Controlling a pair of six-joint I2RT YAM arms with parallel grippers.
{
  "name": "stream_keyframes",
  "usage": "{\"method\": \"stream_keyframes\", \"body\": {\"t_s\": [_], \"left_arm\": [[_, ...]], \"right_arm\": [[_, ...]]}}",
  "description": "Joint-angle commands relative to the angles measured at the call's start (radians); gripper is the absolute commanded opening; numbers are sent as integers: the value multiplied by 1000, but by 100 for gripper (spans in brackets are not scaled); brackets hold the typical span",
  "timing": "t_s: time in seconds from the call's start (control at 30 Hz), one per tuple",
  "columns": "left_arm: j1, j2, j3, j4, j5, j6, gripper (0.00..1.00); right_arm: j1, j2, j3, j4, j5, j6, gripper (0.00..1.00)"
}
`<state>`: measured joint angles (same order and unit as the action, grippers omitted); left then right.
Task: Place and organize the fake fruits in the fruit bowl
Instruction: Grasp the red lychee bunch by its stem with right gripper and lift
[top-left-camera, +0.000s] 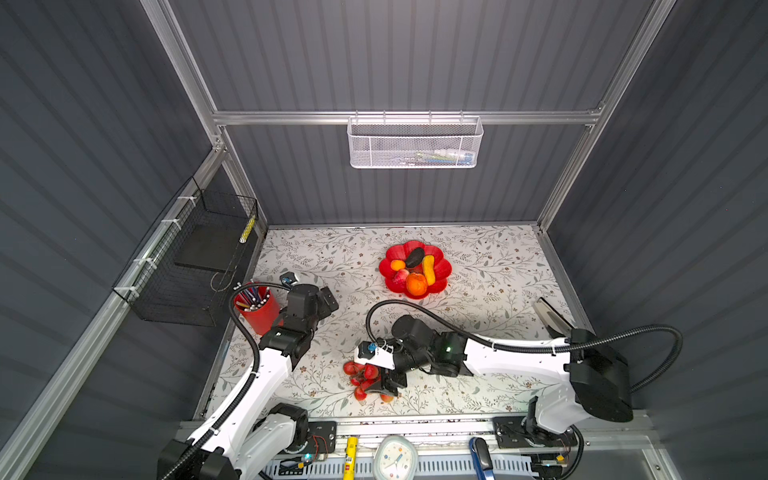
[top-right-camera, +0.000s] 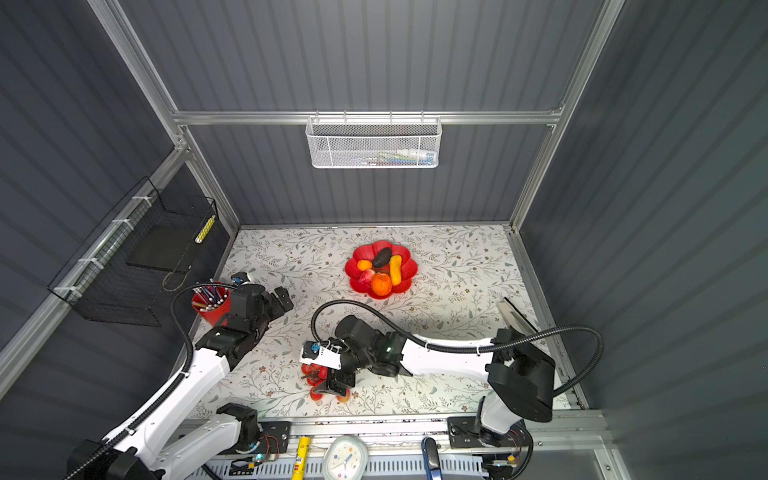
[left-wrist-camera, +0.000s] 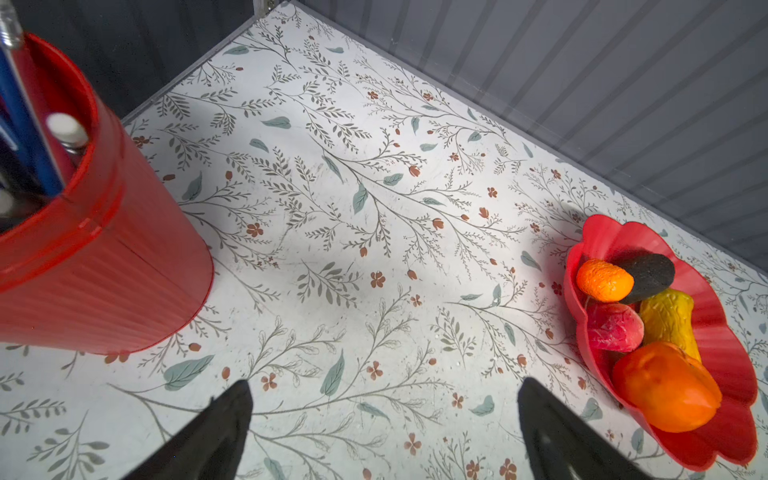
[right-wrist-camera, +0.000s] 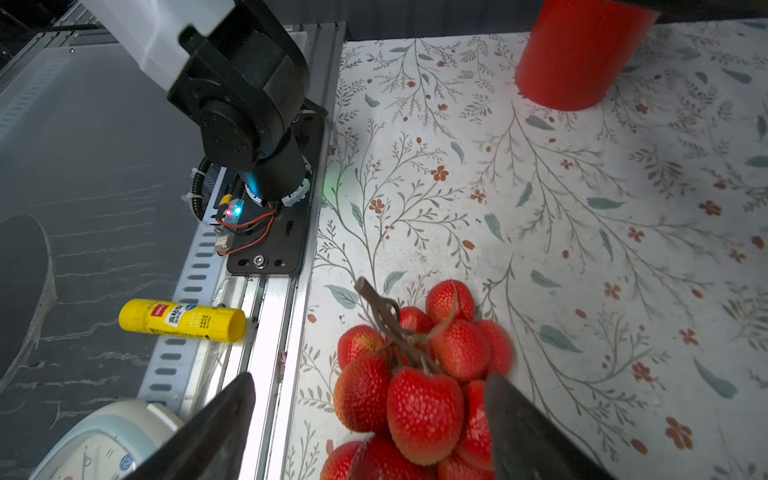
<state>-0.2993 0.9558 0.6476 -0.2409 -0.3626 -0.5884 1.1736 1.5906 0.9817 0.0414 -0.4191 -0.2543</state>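
Observation:
The fruit bowl (top-left-camera: 394, 252) (top-right-camera: 360, 252), a red flower-shaped dish, sits at the back middle of the table. It holds a small orange (top-left-camera: 397, 264), a dark avocado (top-left-camera: 414, 257), a yellow oblong fruit (top-left-camera: 428, 269), a pink-red fruit (top-left-camera: 400, 276) and a larger orange (top-left-camera: 416, 284). The red lychee bunch (top-left-camera: 356, 375) (right-wrist-camera: 424, 399) lies near the front edge. My right gripper (top-left-camera: 380, 384) (right-wrist-camera: 369, 376) straddles it, jaws open, with one finger against the bunch and a gap at the other. My left gripper (top-left-camera: 328, 300) (left-wrist-camera: 385, 381) hangs open and empty over bare table.
A red cup of pens (top-left-camera: 257, 309) (left-wrist-camera: 104, 257) stands right beside the left arm. A black wire basket (top-left-camera: 195, 266) hangs on the left wall, a white mesh basket (top-left-camera: 415, 143) on the back wall. A yellow glue stick (right-wrist-camera: 183, 320) and a clock (top-left-camera: 395, 457) lie past the front rail.

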Motion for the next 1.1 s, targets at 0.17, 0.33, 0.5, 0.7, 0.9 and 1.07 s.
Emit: {"method": "stream_keyframes", "body": {"t_s": [0.17,0.33,0.5,0.7,0.9,1.07], "left_arm": [[9,-12,-12,-32,23,-10,100],[11,-19,-16,-32,26,-11,100],[11,-10,-10,-41,28,-1,100],[11,-6,-7,-41,29,-3,100],[12,10,5,-37,38,4,100],[13,20,9,-14,48,-5,100]], "right_arm": [[22,159,129,10,-69,-37,76],[23,225,173,-5,-81,-53,67],[26,248,175,15,-62,-50,54],[30,221,101,113,57,-31,25],[31,184,46,170,168,-21,2],[26,124,5,190,337,-45,0]]}}
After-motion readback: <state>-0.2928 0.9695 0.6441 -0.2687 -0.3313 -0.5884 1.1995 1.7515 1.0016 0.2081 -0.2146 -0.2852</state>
